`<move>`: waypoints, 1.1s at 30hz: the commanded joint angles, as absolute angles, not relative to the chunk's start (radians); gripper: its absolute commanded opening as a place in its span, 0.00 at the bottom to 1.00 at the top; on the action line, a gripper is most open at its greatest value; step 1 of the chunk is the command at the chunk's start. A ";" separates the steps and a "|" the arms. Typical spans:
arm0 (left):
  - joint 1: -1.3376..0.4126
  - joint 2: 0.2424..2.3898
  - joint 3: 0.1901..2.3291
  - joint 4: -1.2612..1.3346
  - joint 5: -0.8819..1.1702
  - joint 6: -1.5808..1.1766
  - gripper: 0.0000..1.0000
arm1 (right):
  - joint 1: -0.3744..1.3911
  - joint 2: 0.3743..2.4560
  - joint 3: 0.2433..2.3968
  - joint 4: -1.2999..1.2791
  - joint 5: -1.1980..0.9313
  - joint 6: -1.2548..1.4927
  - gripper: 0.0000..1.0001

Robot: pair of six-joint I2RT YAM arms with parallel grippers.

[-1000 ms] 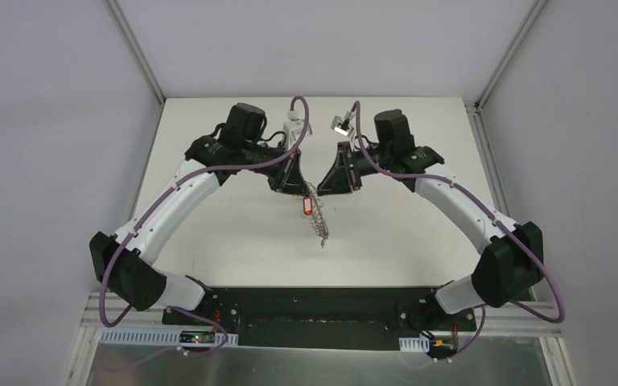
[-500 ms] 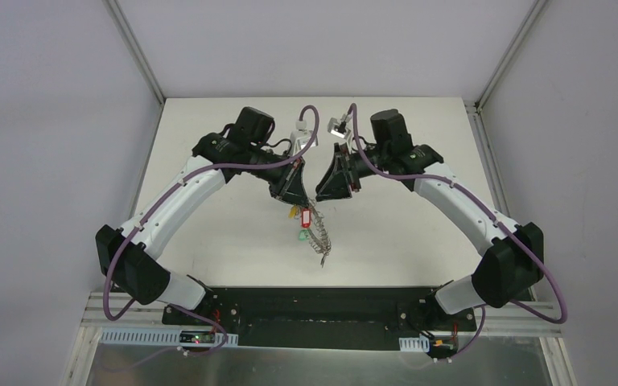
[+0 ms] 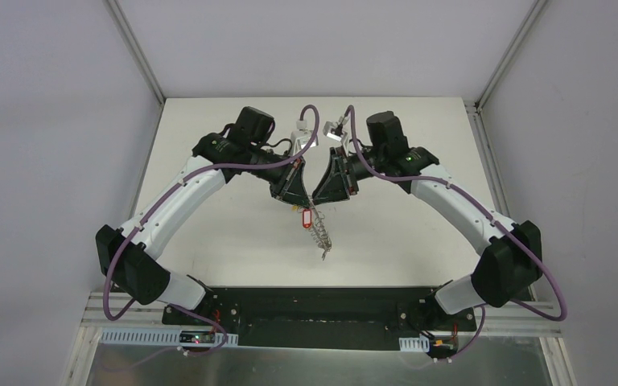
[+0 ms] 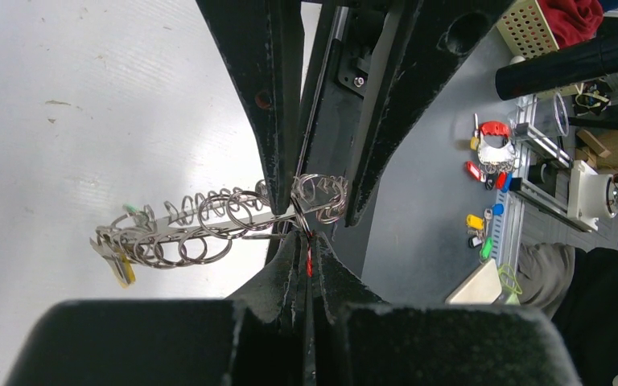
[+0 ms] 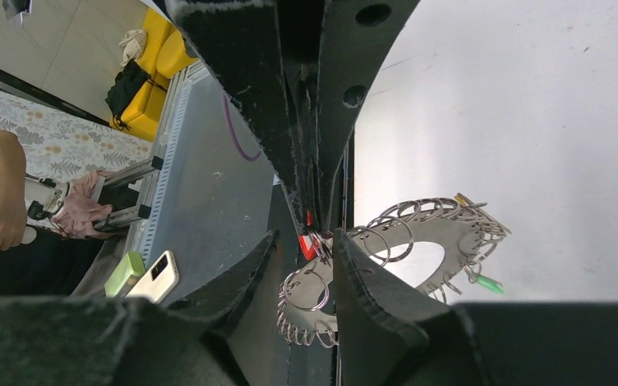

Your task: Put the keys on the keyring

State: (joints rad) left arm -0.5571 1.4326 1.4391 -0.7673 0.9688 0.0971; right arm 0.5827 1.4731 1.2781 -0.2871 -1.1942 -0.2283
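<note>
Jaws: left jaws are clamping shut on the red key at the top of the keyring; right jaws are standing narrowly parted astride a rim coil, and whether they are pinching it I cannot tell.
Change: right jaws are now sitting closer against the left than a second ago; keyring is hanging lower over the counter.
Meaning: red key is probably being threaded onto that coil.
Around: green key and yellow key are dangling at the keyring's far rim.
Obstruction: both jaws are crowding that coil.
</note>
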 commanded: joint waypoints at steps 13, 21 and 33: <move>-0.565 1.413 1.457 -0.733 1.020 0.097 0.00 | 0.598 1.478 1.254 -0.218 -1.242 -0.200 0.23; -0.565 1.413 1.454 -0.736 1.013 0.101 0.00 | 0.599 1.485 1.266 -0.211 -1.249 -0.186 0.12; -0.546 1.379 1.461 -0.730 0.986 0.152 0.16 | 0.549 1.487 1.289 -0.066 -1.284 -0.009 0.00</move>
